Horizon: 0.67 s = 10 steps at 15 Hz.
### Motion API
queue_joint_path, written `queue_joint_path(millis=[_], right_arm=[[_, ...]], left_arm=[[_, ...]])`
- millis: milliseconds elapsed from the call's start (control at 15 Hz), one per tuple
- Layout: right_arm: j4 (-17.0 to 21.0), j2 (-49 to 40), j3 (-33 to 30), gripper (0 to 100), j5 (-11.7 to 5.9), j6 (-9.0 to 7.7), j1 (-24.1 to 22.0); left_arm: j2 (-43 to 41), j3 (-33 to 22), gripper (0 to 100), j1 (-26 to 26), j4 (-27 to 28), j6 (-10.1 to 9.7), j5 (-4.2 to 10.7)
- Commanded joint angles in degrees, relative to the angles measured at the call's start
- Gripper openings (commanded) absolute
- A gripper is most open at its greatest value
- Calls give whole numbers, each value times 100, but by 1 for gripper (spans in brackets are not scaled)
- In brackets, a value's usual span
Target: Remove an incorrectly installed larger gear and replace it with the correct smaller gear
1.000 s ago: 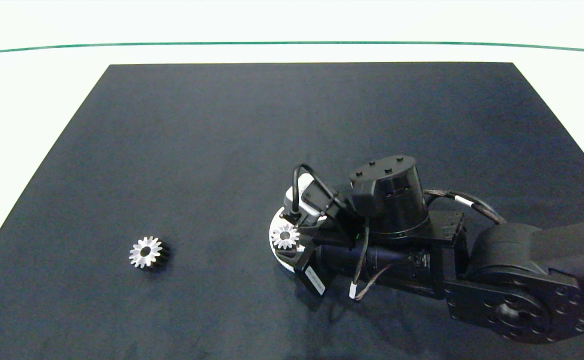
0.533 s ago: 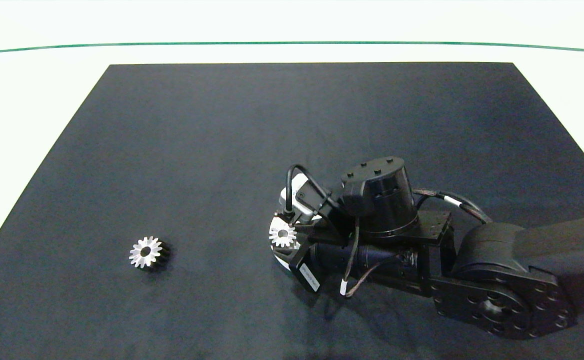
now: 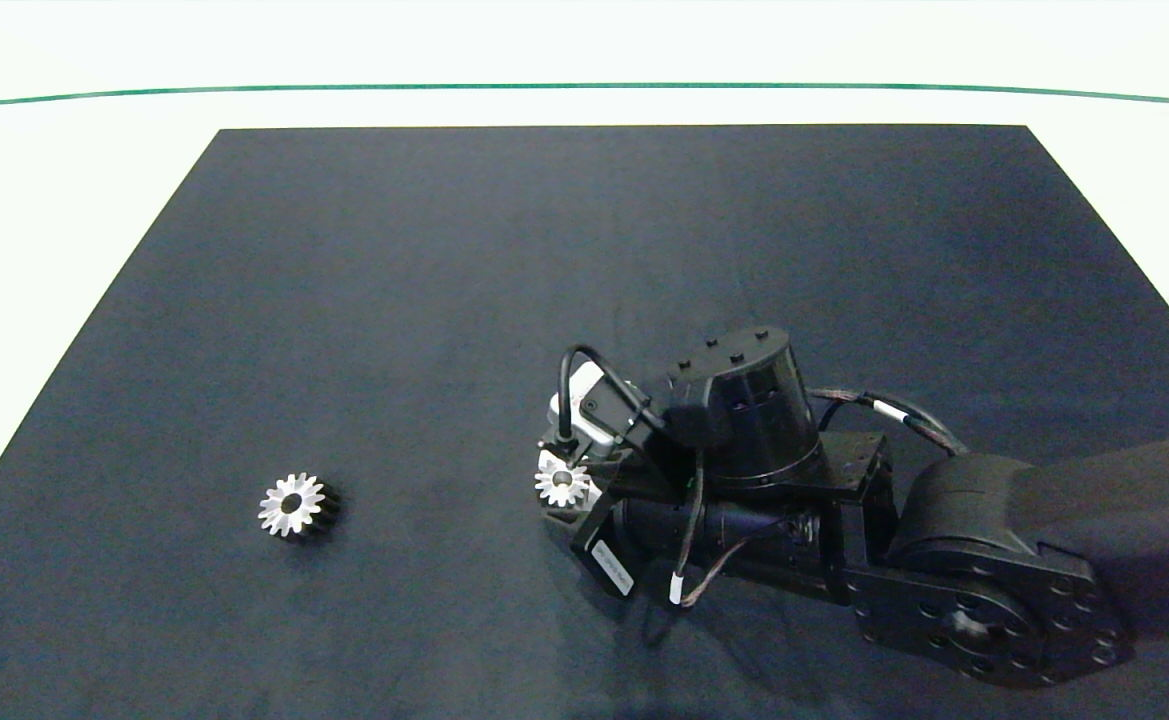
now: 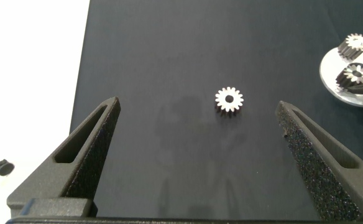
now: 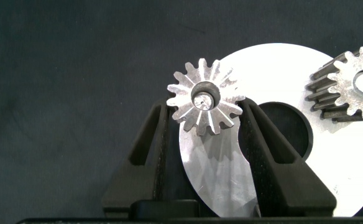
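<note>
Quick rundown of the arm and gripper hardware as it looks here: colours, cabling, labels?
The right arm is matte black, with a round joint housing ringed by bolt holes, a cylindrical wrist drum, a black looped cable, a braided cable with white tags and a white label. The right gripper has dark tapered fingers. The left gripper has grey wedge-shaped fingers with textured foam-like pads.

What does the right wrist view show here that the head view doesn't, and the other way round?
Only the right wrist view shows the round silver plate with its dark centre hole, and a second gear sitting on it. Only the head view shows the loose gear lying apart on the black mat, towards the left, and the right arm's forearm and wrist. Both show the right gripper closed on a gear with a pin in its bore.
</note>
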Motion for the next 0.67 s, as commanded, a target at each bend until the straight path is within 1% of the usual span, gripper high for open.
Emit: queue_joint_path(millis=[67, 200, 267, 400, 467, 667], right_arm=[[-20, 7, 19, 22, -80, -10, 9], [-11, 7, 19, 22, -124, -10, 9], [-2, 7, 19, 22, -177, -10, 9], [-46, 51, 19, 22, -194, -1, 9], [-55, 69, 1, 100, -194, -1, 9], [-28, 16, 28, 100, -194, -1, 9]], left_arm=[[10, 10, 100, -1, 8, -15, 6], [10, 19, 100, -1, 8, -15, 6], [10, 19, 100, -1, 8, -24, 6], [10, 19, 100, -1, 8, -15, 6], [10, 19, 100, -1, 8, -15, 6], [19, 19, 100, -1, 8, -15, 6]])
